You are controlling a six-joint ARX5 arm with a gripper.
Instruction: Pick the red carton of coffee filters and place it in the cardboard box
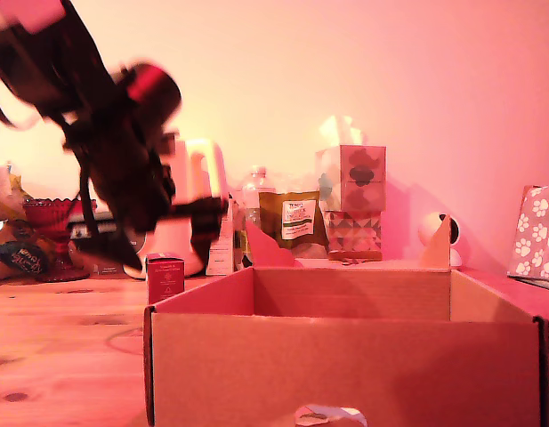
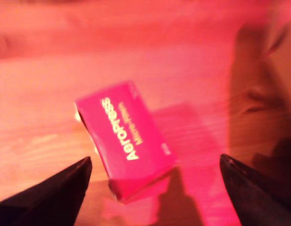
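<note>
Large brown corrugated cardboard box in front; small red AeroPress filter carton stands on the wooden table just beside the box's corner, at the exterior view's left.
The black gripper hangs above the carton, jaws wide apart and empty. The carton lies skewed between the fingers, so closing may twist or topple it.

Heavy red-pink cast, dim; arm motion-blurred, wrist view soft.

Red carton of coffee filters lettered "AeroPress" in pale print along its face, smaller line "Micro-Filters" beside it, blurred, brown pouch at back with white label, print too small to read
</note>
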